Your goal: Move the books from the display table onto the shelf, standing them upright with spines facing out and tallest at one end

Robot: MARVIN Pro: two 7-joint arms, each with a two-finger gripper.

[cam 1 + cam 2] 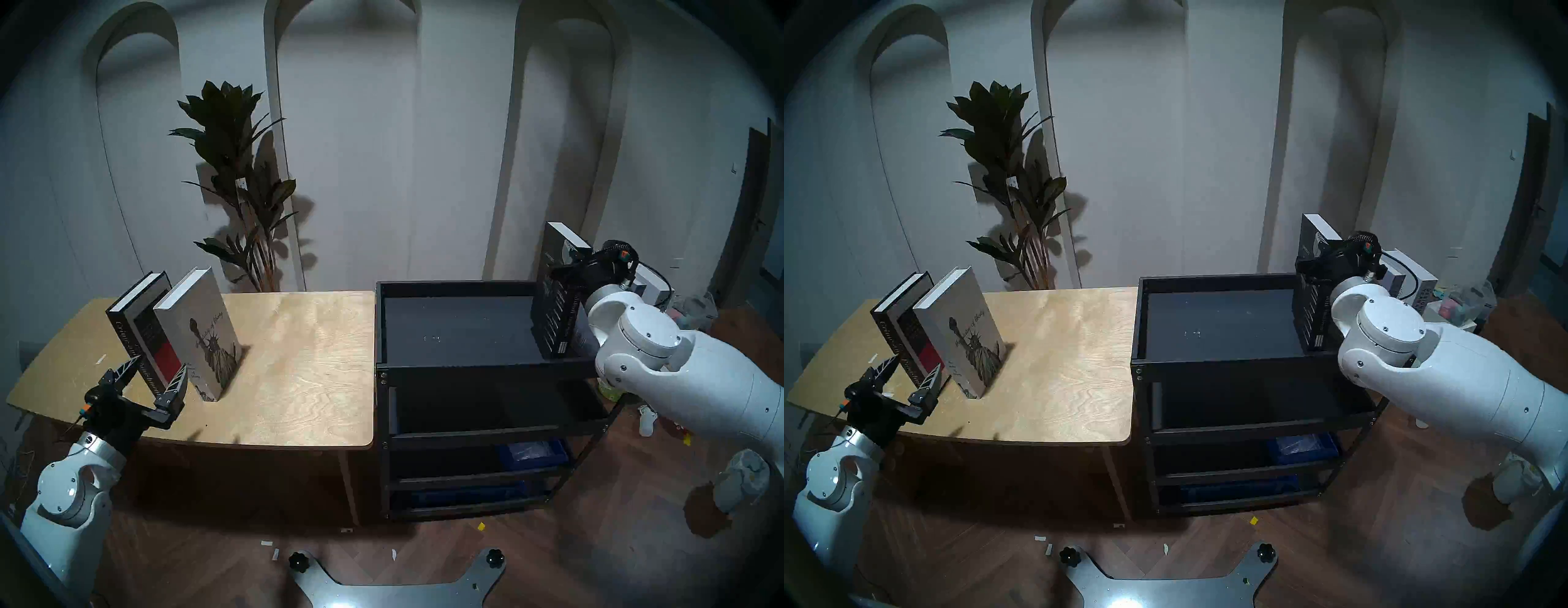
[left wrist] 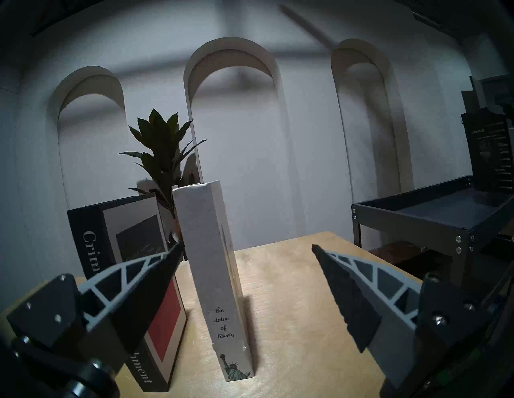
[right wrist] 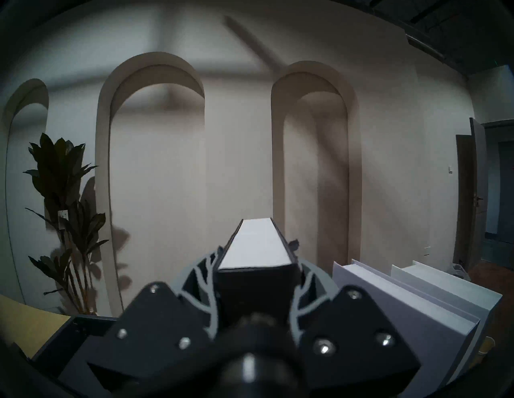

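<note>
Dim room, cool bluish cast; plant (image 1: 237, 178) throws a hard shadow right onto the wall (image 1: 382, 148), fisheye bends edges, dark rim all round, right gripper (image 3: 257, 280) close and blurred, glare on base plate (image 1: 339, 600)

white book spine (image 2: 219, 278) "the statue of liberty"

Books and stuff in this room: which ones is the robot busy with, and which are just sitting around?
For the job:
black book, in the right gripper
red-and-black book
statue book
table
shelf
left gripper, open

Just around:
plant
blue bin
paper scraps
</note>
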